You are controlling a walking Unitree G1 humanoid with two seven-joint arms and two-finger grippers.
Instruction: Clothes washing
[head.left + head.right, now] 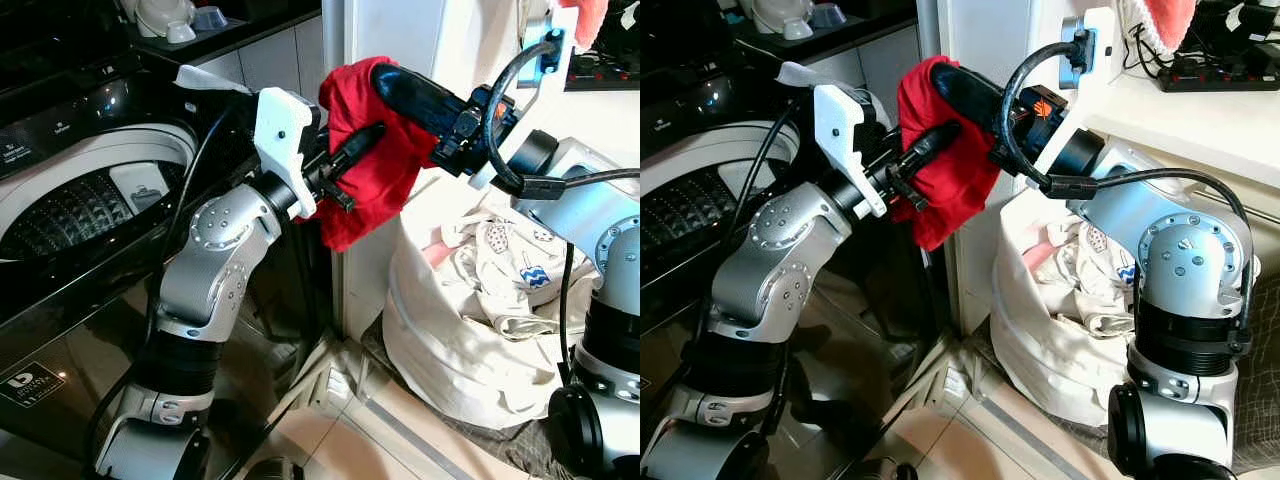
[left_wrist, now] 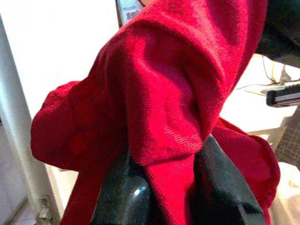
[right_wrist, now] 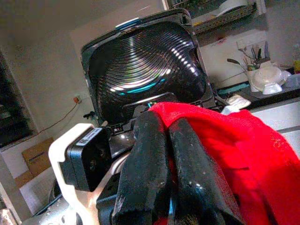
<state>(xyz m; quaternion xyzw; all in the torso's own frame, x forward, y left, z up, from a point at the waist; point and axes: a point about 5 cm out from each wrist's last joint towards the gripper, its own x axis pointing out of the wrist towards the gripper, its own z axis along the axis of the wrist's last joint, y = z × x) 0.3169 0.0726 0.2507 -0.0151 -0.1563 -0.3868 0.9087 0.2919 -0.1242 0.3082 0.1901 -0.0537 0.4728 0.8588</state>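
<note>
Progress: early-mid, by my read. Red garment (image 1: 375, 160) is out of the laundry bag (image 1: 450, 350) and held up in the air between bag and washer (image 1: 90, 200), not yet over the drum. Drum (image 1: 70, 210) looks empty as far as visible; lid up (seen in right wrist view). Bag still holds pale clothes (image 1: 500, 270), so several more loads to lift. Left to do: swing red item over the opening, drop, repeat w/ rest.

Left pincer (image 1: 360, 140): arm bent at elbow, forearm raised and pointing toward robot's right; fingers (image 2: 122, 197) closed on a fold of the red cloth, fabric bunched between them.

Right pincer (image 1: 950, 85): arm reaching up and across toward the left one, fingers (image 3: 145, 159) pressed nearly together w/ red cloth draped over and around them. Looks like a two-handed hold or handover; which one bears the weight, can't tell.
</note>
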